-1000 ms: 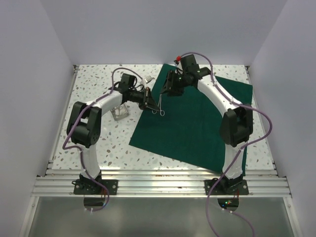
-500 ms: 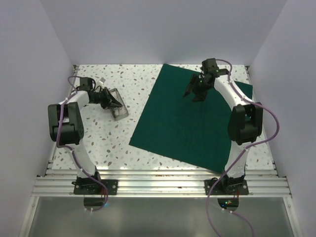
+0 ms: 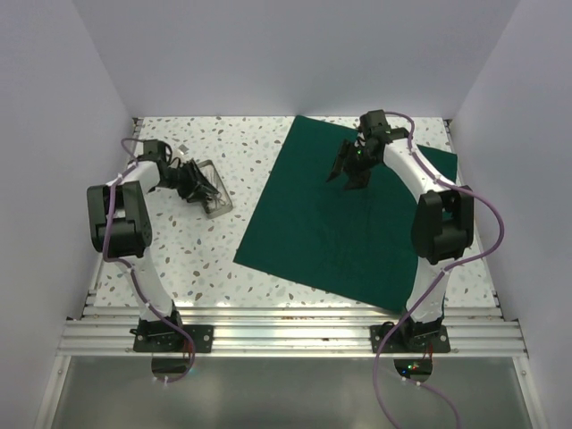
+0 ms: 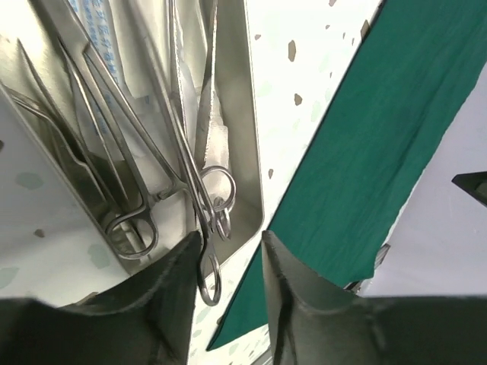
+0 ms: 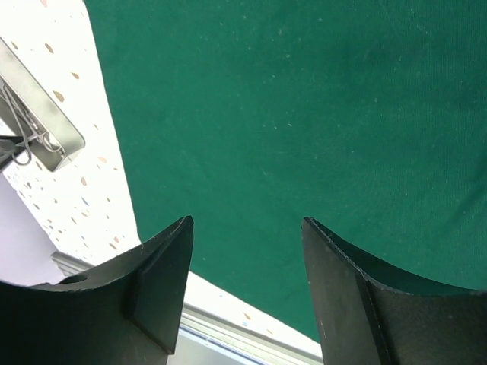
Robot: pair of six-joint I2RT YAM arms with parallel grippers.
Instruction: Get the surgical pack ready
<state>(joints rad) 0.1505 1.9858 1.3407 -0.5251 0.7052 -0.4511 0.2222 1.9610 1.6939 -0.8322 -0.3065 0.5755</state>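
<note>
The surgical pack's dark green drape [image 3: 340,232] lies spread flat on the right half of the table, and its edge shows in the left wrist view [image 4: 380,137]. My left gripper [image 3: 204,183] hovers over a steel tray [image 3: 222,206] left of the drape. Its jaws [image 4: 230,237] stand apart. A forceps ring handle [image 4: 209,277] hangs over the tray's rim [image 4: 247,114] between them, ungripped. Several steel instruments [image 4: 129,152] lie in the tray. My right gripper [image 3: 347,170] hangs open above the drape's far part [image 5: 304,114], with nothing between its fingers [image 5: 247,221].
White walls close in the speckled table [image 3: 179,259] on three sides. An aluminium rail [image 3: 286,335] runs along the near edge by the arm bases. A white packet with blue print [image 4: 91,30] lies in the tray, which also shows at the left of the right wrist view [image 5: 46,122].
My left gripper carried a steel instrument from the drape's left edge to the tray and opened over it. My right gripper shifted right over the drape and opened wider.
</note>
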